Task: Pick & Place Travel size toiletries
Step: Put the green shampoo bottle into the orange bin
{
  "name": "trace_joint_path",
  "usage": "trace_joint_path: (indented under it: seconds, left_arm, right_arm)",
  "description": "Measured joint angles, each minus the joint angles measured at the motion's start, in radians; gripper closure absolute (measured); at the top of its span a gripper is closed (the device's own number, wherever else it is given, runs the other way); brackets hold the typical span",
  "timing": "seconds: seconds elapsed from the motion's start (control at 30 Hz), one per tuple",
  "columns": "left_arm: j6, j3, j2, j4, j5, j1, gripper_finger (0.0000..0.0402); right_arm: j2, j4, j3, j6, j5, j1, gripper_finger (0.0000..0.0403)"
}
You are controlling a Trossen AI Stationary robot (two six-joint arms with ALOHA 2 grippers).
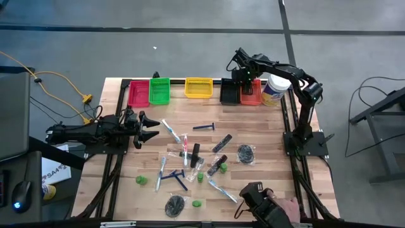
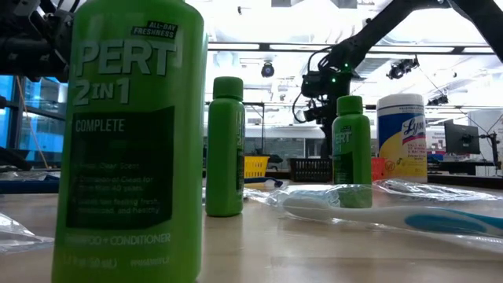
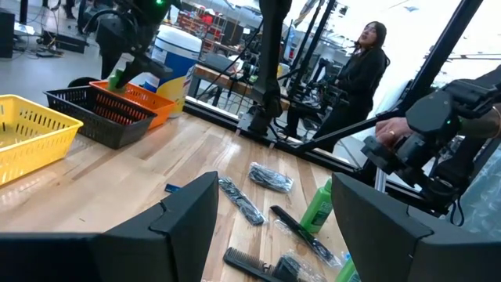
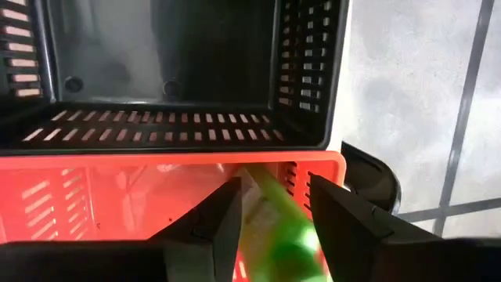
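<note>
Right up close, a green Pert bottle (image 2: 126, 137) fills the near side, standing upright on my surface (image 2: 330, 251). Beyond it stand two smaller green bottles (image 2: 225, 145) and (image 2: 350, 149), both upright with caps on. A clear-wrapped toothbrush (image 2: 393, 211) lies flat in front of the farther one, its blue handle pointing away to the side. Behind stands a white jar with a yellow label (image 2: 402, 137). A yellow bin (image 2: 256, 167) sits far back. One of my arms (image 2: 346, 55) reaches down there, its claw too dark to read.
</note>
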State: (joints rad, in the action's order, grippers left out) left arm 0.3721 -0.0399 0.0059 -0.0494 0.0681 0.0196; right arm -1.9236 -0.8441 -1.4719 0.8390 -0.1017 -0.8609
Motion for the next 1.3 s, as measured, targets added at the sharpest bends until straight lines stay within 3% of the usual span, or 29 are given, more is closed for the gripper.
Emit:
trace_joint_path:
  seconds: [0.37,0.63,0.87,0.93,1.13,1.3]
  left_arm:
    - [0.0,0.0,0.0,0.0,0.0,0.0,0.016]
    - [0.0,0.0,0.0,0.0,0.0,0.0,0.016]
    - [0.0,0.0,0.0,0.0,0.0,0.0,0.016]
    - [0.0,0.0,0.0,0.0,0.0,0.0,0.016]
    - [0.0,0.0,0.0,0.0,0.0,0.0,0.016]
    - [0.0,0.0,0.0,0.0,0.0,0.0,0.016]
  right_arm:
    - [0.028,0.009,0.0,-0.028,-0.052,0.008,0.0213]
    - [0.159,-0.014,-0.001,-0.181,-0.041,0.046,0.0186]
    - [0.31,-0.126,-0.001,-0.277,-0.026,0.154,0.0191]
    - [0.348,-0.161,-0.001,-0.366,-0.028,0.197,0.0192]
    - [0.432,-0.253,-0.002,-0.835,-0.016,0.362,0.019]
    - [0.456,-0.335,-0.002,-1.147,0.126,0.51,0.0195]
